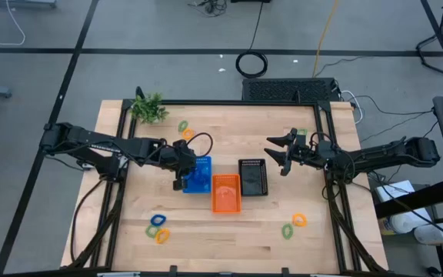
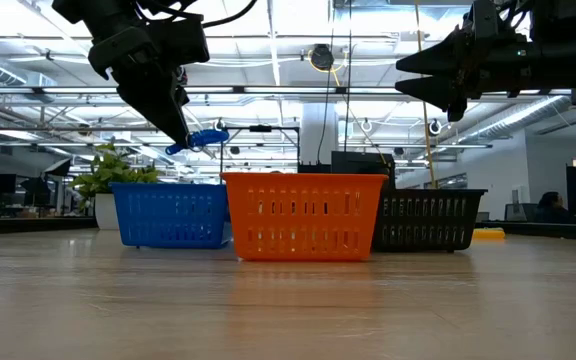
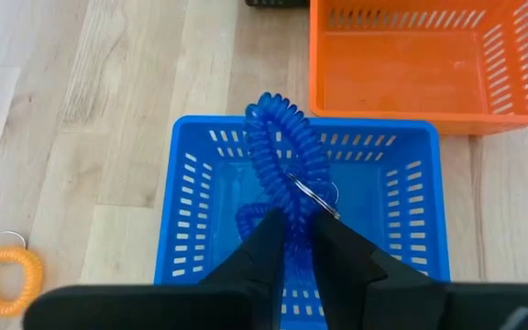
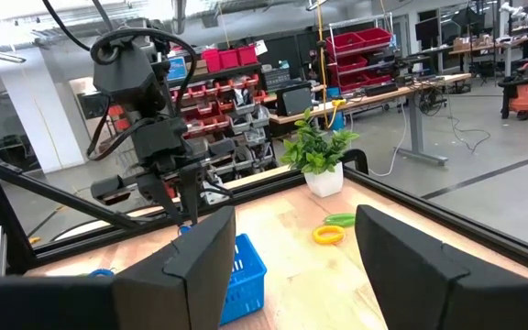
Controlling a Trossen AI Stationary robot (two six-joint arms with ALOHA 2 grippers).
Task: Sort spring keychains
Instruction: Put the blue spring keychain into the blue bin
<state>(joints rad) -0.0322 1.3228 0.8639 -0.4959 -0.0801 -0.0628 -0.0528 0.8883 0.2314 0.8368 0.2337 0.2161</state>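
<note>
- A pale wooden table (image 1: 229, 231) is seen, framed by dark rails, on a grey floor marked with black lines; beyond it an open workshop with shelving and ceiling lights is visible.
- Three baskets are set mid-table: a blue basket (image 1: 199, 177), an orange basket (image 1: 225, 193) touching it, and a black basket (image 1: 252, 177) beside that.
- A potted plant (image 1: 149, 108) is placed at the far left corner.
- A blue keychain (image 3: 287, 165) is pinched between the fingers of the left gripper (image 3: 289, 246), above the blue basket.
- The right gripper (image 1: 278, 156) is held spread and empty, raised near the black basket.
- Loose keychains (image 1: 158, 228) are scattered near the table's edges.
</note>
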